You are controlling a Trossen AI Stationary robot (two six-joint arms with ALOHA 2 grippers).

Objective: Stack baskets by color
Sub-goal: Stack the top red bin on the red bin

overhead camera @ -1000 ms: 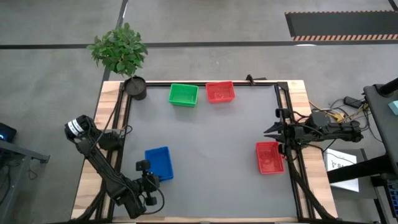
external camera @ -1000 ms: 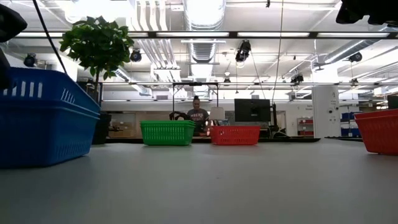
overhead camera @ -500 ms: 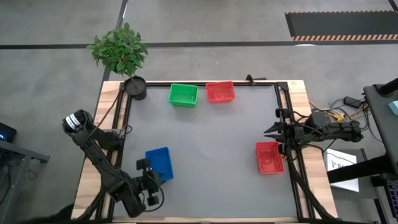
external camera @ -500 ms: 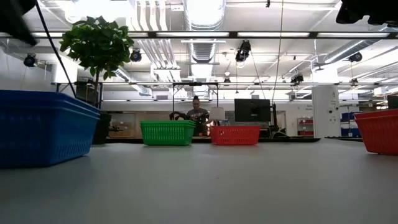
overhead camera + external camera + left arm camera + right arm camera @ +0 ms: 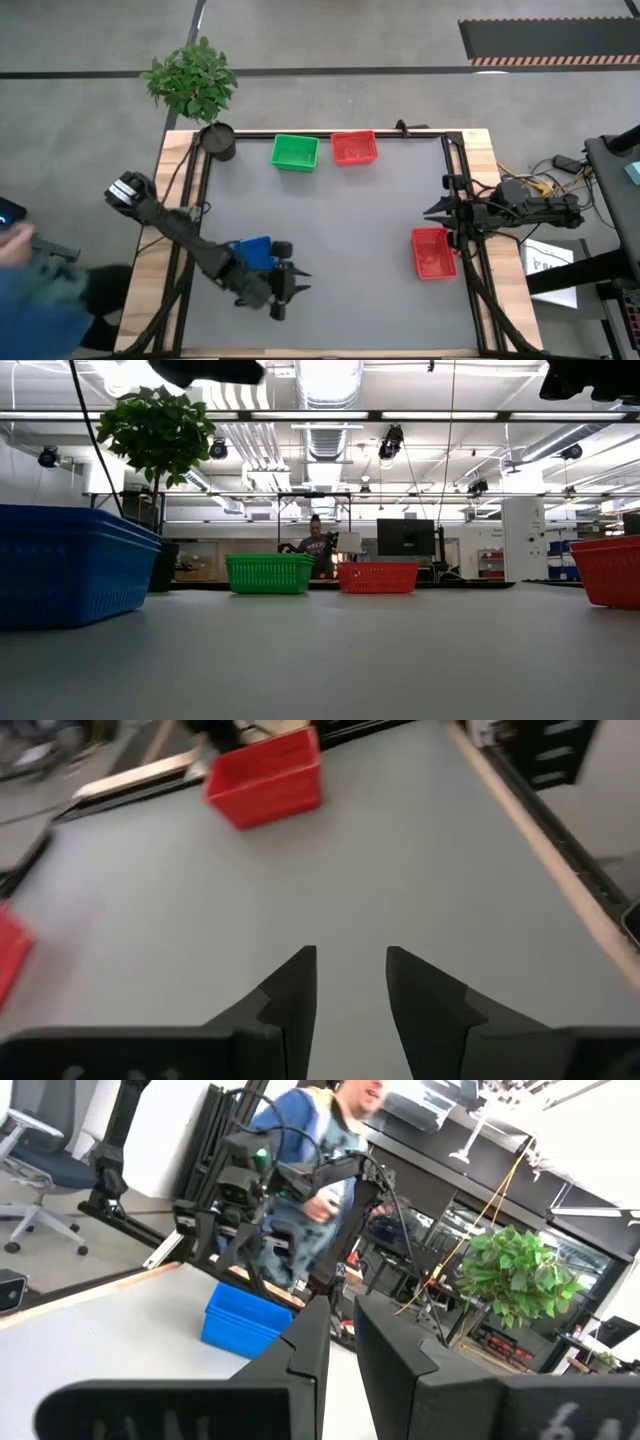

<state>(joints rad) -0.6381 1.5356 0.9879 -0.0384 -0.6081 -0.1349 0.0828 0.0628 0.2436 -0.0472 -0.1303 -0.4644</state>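
A stack of two blue baskets (image 5: pixel 256 250) stands flat on its base at the table's near left, also in the low view (image 5: pixel 70 565). My left gripper (image 5: pixel 302 282) hovers just to its right, open (image 5: pixel 350 970), pointing toward the table's right with nothing between its fingers. A green basket (image 5: pixel 295 152) and a red basket (image 5: pixel 353 147) stand side by side at the far edge. Another red basket (image 5: pixel 432 252) stands at the right edge. My right gripper (image 5: pixel 428 212) waits above the right edge, a narrow gap between its fingers (image 5: pixel 342 1315).
A black pot with a leafy plant (image 5: pixel 217 140) stands at the far left corner. A person's blurred blue sleeve (image 5: pixel 40 300) shows beside the table's near left corner. A black frame rail (image 5: pixel 470 250) runs along the right side. The grey mat's middle (image 5: pixel 350 230) is bare.
The upper blue basket, tilted a second ago, has settled level in the one below. My left gripper has left the basket's near edge, risen, swung toward the table's right and turned to point that way. A person has come into view at the near left.
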